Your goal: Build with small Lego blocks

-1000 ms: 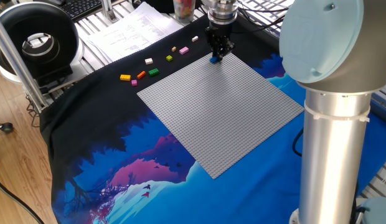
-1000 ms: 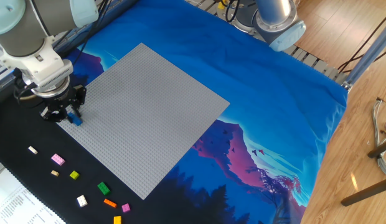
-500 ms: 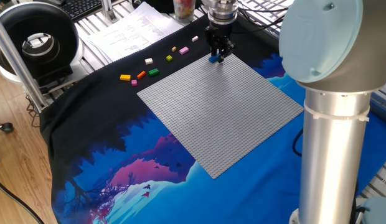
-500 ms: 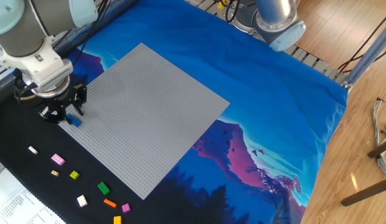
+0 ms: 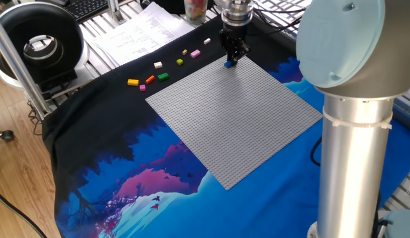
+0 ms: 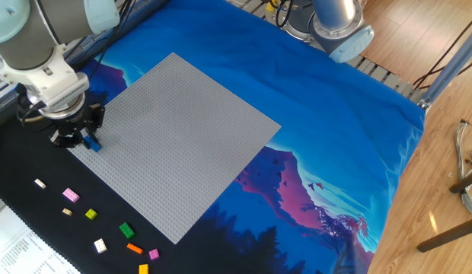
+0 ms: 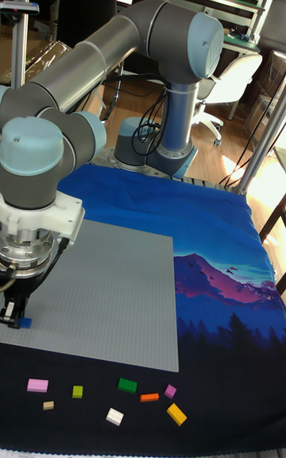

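My gripper stands upright over the far corner of the grey baseplate. Its fingers are drawn close together on a small blue Lego block, which rests at the plate's corner. The other fixed view has the same gripper and blue block at the plate's left corner. They also appear in the tall view, gripper and block. Several loose small Lego blocks lie on the black cloth beside the plate, among them yellow, orange, green and pink.
A black round device and printed papers lie beyond the loose blocks. The arm's thick silver column stands at the right. A blue patterned cloth covers the table around the baseplate.
The fingers have drawn in from a wider spread to close around the blue block. The arm and the block have barely shifted.
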You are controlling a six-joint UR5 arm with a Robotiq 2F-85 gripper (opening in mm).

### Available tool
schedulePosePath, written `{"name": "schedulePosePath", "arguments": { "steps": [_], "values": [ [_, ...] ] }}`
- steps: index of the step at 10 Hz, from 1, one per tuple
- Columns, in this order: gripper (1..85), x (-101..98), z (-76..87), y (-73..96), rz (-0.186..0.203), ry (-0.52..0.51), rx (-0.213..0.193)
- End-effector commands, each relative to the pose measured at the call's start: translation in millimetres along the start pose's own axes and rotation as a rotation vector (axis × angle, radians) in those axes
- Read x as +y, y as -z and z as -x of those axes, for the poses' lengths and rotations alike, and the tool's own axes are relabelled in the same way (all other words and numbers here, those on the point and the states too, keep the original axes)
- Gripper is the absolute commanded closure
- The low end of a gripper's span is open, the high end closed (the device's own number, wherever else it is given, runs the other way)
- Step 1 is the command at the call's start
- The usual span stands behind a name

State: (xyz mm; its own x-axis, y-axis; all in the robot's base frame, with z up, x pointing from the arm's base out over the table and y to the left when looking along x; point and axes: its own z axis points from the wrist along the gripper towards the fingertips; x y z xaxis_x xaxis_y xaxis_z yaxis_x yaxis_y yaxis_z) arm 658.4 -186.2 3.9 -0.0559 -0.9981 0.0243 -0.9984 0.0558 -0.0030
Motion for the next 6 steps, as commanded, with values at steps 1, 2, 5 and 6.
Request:
{"name": "schedulePosePath", "arguments": {
  "steps": [1,2,5,6],
  "values": [
    [63.7,-3.2,-0.6,0.9,-0.013,0.0,-0.004],
    [65.0,-3.2,-0.6,0.9,-0.013,0.0,-0.004],
    [69.3,-3.0,-0.1,0.8,-0.011,-0.006,-0.005],
    [70.0,-3.7,-0.4,0.6,-0.013,-0.006,-0.004]
  ]
}}
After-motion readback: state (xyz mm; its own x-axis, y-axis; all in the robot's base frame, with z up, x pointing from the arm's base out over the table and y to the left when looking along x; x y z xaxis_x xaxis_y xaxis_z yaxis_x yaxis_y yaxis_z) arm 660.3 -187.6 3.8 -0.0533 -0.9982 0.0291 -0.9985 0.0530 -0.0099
